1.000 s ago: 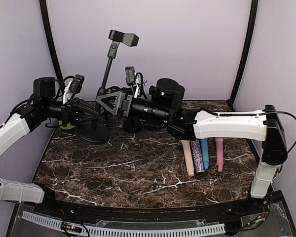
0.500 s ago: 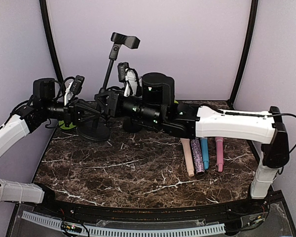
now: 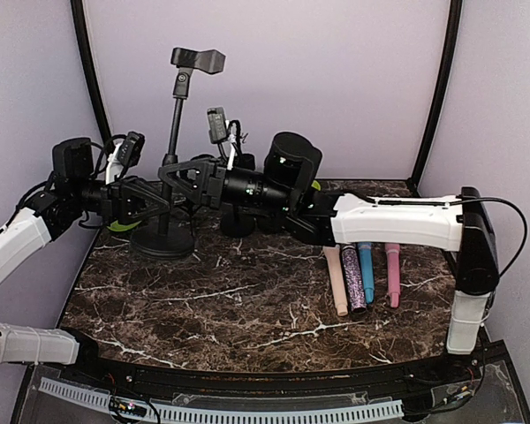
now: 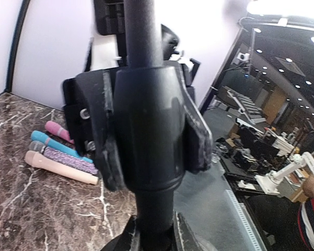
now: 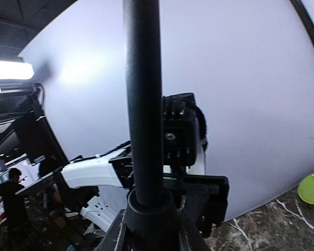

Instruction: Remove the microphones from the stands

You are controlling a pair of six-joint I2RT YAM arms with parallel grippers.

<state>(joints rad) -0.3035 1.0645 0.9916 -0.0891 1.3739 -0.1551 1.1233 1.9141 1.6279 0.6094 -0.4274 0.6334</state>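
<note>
Visibly, the slim black stand (image 3: 174, 132) rises nearly upright.

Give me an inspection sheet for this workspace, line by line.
Surface: dark marbled table.
Job's things: stand at back left, its clip empty; four microphones lying side by side at right.
Clutter: green disc at back left.
Tools: left tool and right tool both shut on the stand's pole.
Cables: black cable looping at far right.
Surroundings: lilac walls, black corner posts.
</note>
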